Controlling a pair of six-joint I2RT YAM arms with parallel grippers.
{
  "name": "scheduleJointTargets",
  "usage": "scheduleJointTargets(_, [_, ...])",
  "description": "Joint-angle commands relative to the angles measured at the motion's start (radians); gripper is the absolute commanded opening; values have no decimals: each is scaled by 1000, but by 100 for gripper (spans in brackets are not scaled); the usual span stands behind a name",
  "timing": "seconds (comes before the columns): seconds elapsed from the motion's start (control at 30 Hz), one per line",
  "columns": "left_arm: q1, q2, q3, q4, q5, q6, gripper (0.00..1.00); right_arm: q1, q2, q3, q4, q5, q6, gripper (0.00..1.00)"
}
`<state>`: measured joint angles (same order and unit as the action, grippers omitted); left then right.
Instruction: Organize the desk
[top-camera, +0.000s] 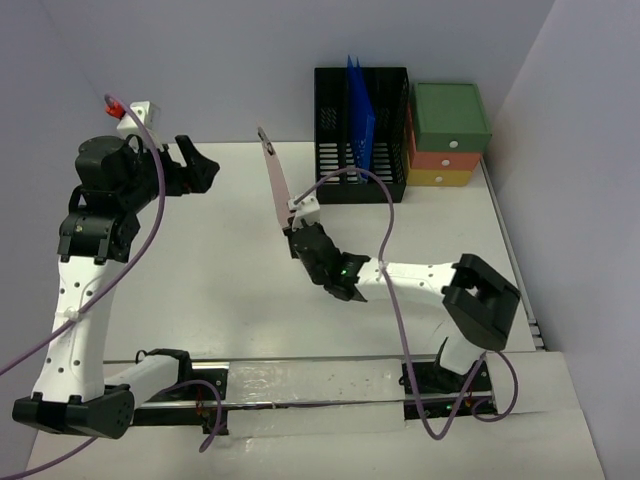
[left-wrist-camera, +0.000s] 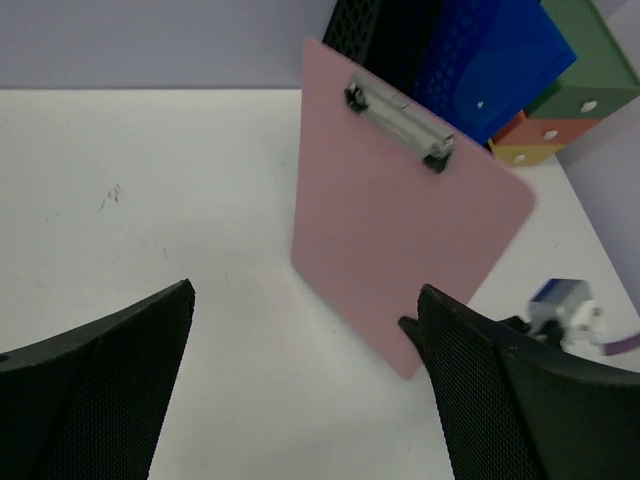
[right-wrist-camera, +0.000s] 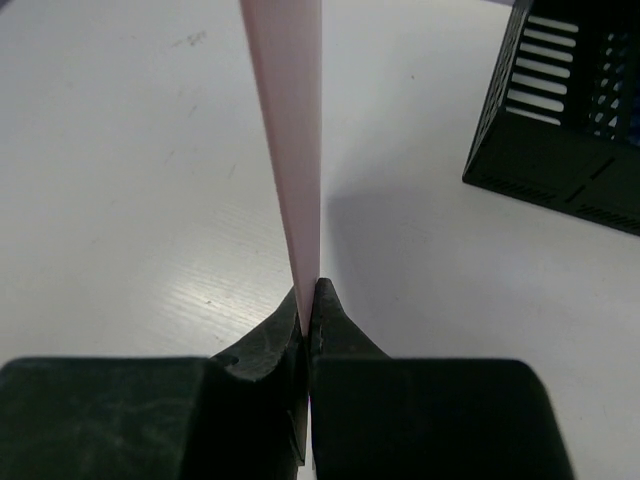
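Observation:
The desk (top-camera: 210, 260) is a large white tabletop. My right gripper (top-camera: 296, 235) is shut on the lower edge of a pink clipboard (top-camera: 273, 172) and holds it upright and edge-on above the desk's middle. In the right wrist view the board (right-wrist-camera: 288, 130) rises thin from between my closed fingers (right-wrist-camera: 335, 318). In the left wrist view the clipboard (left-wrist-camera: 400, 210) faces me with its metal clip (left-wrist-camera: 400, 122) at the top. My left gripper (top-camera: 200, 170) is open and empty, raised at the far left, pointing toward the clipboard.
A black slotted file rack (top-camera: 360, 118) holding a blue folder (top-camera: 362, 115) stands at the back of the desk. A green-orange-yellow drawer unit (top-camera: 448, 135) sits right of it. A metal rail (top-camera: 300, 385) runs along the near edge.

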<state>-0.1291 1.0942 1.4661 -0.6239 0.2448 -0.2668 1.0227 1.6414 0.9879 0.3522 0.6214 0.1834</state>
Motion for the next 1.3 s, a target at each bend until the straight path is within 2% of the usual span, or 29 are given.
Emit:
scheduleJointTargets(0.0, [6, -18, -38, 42, -20, 14, 99, -20, -155, -42, 164, -79, -44, 0])
scheduleJointTargets(0.2, [6, -31, -63, 57, -40, 25, 99, -83, -275, -123, 200, -187, -1, 0])
scheduleJointTargets(0.37, [8, -42, -85, 58, -62, 38, 99, -100, -361, -170, 243, -192, -22, 0])
scheduleJointTargets(0.53, [8, -53, -128, 69, -89, 53, 99, -122, -501, -134, 245, -189, -119, 0])
scheduleJointTargets(0.7, [9, -60, -219, 105, -97, 49, 99, -227, -599, -53, 200, -229, -173, 0])
scheduleJointTargets(0.87, [9, -53, -251, 127, -115, 71, 99, -366, -609, 42, 152, -231, -262, 0])
scheduleJointTargets(1.03, [9, -42, -282, 143, -165, 120, 99, -558, -523, 158, 134, -266, -291, 0])
scheduleJointTargets(1.27, [38, -32, -342, 171, -231, 164, 99, -678, -394, 253, 133, -325, -288, 0])
